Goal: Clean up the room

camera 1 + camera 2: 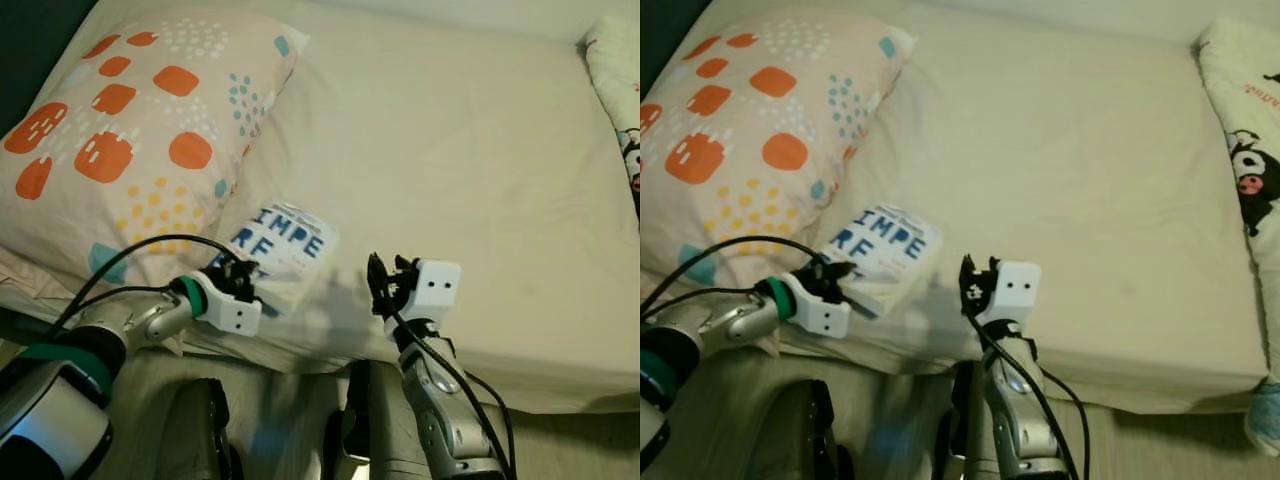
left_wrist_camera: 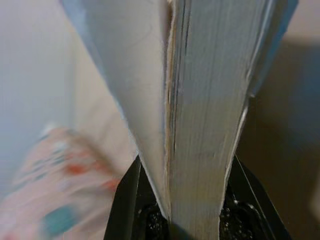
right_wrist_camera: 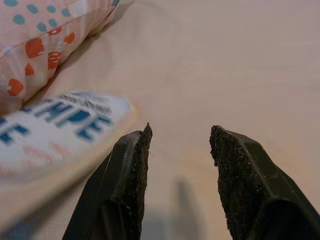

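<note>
Bed with a cream sheet, bearing 1 pillow, 1 quilt and 1 book.

A patterned pillow with orange patches lies beyond the left gripper, whose fingers clamp the near edge of the white book lettered in blue. Bare sheet stretches ahead of the right gripper, and a cartoon-print quilt lies far off to its right.

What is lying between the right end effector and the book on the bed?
Nothing: in the left eye view only bare cream sheet separates the open right end effector from the book, which the left end effector grips.
</note>
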Controlling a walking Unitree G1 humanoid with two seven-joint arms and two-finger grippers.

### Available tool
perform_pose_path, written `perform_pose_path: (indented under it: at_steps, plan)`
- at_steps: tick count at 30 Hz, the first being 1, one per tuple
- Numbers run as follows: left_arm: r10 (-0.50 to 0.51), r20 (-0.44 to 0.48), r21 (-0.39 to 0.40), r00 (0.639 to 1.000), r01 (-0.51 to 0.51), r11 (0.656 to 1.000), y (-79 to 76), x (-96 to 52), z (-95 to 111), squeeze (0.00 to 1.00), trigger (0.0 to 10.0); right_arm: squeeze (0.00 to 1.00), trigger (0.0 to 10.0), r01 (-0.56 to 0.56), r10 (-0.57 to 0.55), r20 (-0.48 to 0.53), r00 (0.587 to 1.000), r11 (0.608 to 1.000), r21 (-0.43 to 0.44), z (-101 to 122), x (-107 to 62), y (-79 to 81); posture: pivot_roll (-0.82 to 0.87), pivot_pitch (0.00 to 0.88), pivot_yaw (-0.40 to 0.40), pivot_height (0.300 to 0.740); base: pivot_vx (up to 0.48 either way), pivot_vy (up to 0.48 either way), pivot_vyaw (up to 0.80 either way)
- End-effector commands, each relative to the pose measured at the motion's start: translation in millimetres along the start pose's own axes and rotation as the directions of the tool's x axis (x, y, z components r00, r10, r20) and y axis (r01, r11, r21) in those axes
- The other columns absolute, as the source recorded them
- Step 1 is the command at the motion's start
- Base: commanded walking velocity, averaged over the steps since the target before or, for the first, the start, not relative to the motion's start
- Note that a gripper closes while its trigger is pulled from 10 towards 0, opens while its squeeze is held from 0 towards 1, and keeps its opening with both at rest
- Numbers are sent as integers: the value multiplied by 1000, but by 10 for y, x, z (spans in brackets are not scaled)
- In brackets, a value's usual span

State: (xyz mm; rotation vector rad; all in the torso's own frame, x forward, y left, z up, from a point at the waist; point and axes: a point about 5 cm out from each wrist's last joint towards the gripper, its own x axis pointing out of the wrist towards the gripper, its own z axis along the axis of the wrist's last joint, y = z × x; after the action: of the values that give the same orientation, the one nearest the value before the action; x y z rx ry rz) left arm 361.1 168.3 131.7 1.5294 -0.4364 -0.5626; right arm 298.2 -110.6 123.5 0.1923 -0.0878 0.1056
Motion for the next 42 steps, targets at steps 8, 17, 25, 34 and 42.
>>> perform_pose_path:
  at_steps: [8,17,25,34,42]
  plan:
    - [88,205,1,975,-90,996,13,149,363,98,10000,0,10000,-153,150,57,987,987,49,80,80,245,56,105,19,585,0,0,0]
    - [83,288,-29,954,-78,997,-139,185,594,1000,10000,0,10000,-116,114,52,992,992,53,25,62,202,61,75,33,585,0,0,0]
    - [23,271,5,962,-25,1000,-293,40,503,0,10000,0,10000,-60,58,74,996,998,22,55,32,20,73,71,44,585,0,0,0]
    - [42,287,-157,957,4,988,-289,26,586,0,10000,0,10000,-69,67,67,996,997,28,27,44,66,90,81,37,585,0,0,0]
    - [34,242,-277,970,35,960,-353,51,627,1000,10000,0,10000,-76,74,61,995,997,25,15,60,81,90,91,28,585,0,0,0]
